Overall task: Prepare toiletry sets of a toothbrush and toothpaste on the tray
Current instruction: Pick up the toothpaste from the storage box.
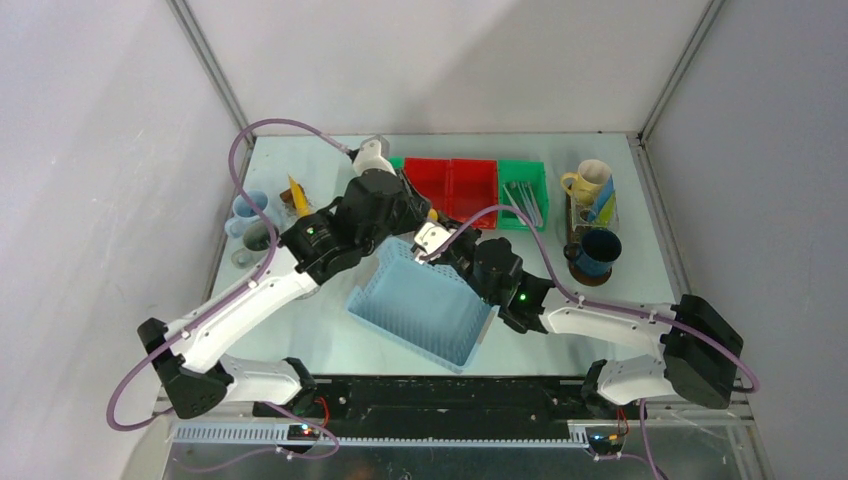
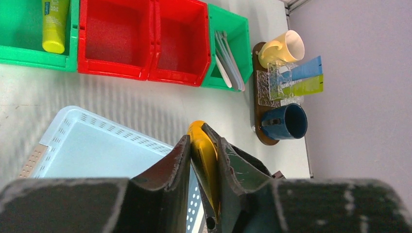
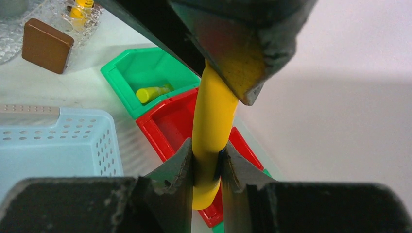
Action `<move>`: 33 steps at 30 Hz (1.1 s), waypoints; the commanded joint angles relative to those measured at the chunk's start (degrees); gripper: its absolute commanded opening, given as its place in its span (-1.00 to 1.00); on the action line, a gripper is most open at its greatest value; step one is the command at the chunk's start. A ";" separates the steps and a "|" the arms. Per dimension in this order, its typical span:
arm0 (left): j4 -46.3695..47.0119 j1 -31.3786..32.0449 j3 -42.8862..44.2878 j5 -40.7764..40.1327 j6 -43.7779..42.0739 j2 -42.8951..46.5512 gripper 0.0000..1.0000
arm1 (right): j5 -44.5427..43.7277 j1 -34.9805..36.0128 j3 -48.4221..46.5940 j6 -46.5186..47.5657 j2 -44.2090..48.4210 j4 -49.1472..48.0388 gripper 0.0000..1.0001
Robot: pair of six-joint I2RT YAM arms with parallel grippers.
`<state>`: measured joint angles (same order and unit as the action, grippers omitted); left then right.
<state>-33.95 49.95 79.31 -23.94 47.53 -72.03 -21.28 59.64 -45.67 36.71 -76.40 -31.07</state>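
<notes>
Two grippers hold one yellow tube (image 3: 214,111) between them, in the air over the far edge of the light blue basket (image 1: 425,305), near the middle of the table (image 1: 330,335). The right gripper (image 3: 206,148) is clamped on the lower end of the tube. The left gripper (image 2: 198,137) has its fingers pressed against both sides of the other end. In the right wrist view the long axis of the tube runs straight from the right fingers to the left fingers. In the top view only a small yellow piece shows between the arms, so I cannot tell its direction on the table.

The tray (image 2: 256,116) lies at the right side of the table, well apart from the tube. On it I count two mugs: a cream mug (image 2: 284,47) at the far end and a dark blue mug (image 2: 286,121) at the near end. Between them stands a clear holder (image 2: 274,80) with one blue tube (image 2: 307,68) and one green tube (image 2: 306,86).

Along the far edge are four bins: two red bins (image 2: 145,39) in the middle and two green ones. The left green bin (image 2: 24,29) holds a second yellow tube (image 2: 54,24), and the right green bin (image 2: 238,34) holds several pale toothbrushes (image 2: 228,60).

At the far left stand two more mugs, a pale blue mug (image 1: 246,208) and a grey mug (image 1: 255,240). The basket and both arms lie between these mugs and the tray.
</notes>
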 commanded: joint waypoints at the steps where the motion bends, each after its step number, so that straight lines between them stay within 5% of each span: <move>1: 1.44 -0.34 -0.25 2.32 3.15 0.31 -0.56 | -0.93 0.55 -0.43 0.91 -0.45 -5.64 -0.70; 7: 2.06 -1.33 -0.31 1.63 3.11 1.76 -0.99 | -0.28 0.65 -0.45 0.39 -0.10 -4.76 -0.46; 12: 0.10 -4.03 1.59 1.36 -0.17 3.11 -1.00 | -0.11 0.71 -0.45 -0.75 1.30 -2.25 0.30; 16: -1.32 -6.89 2.19 1.32 -2.41 4.46 -1.00 | 0.59 0.74 -0.39 -3.53 3.75 1.54 0.60; 24: -6.75 -12.30 5.22 0.42 -9.20 5.14 -1.00 | 4.04 0.41 -0.43 -10.37 14.04 14.59 0.92; 33: -12.56 -19.93 6.97 1.74 -17.80 4.21 -1.00 | 11.69 -8.06 -0.42 -23.71 25.40 30.01 0.98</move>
<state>-44.40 33.28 84.20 -22.39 35.31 -68.84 -14.11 55.22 -45.67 21.47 -54.72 -8.97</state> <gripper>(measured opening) 0.110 0.988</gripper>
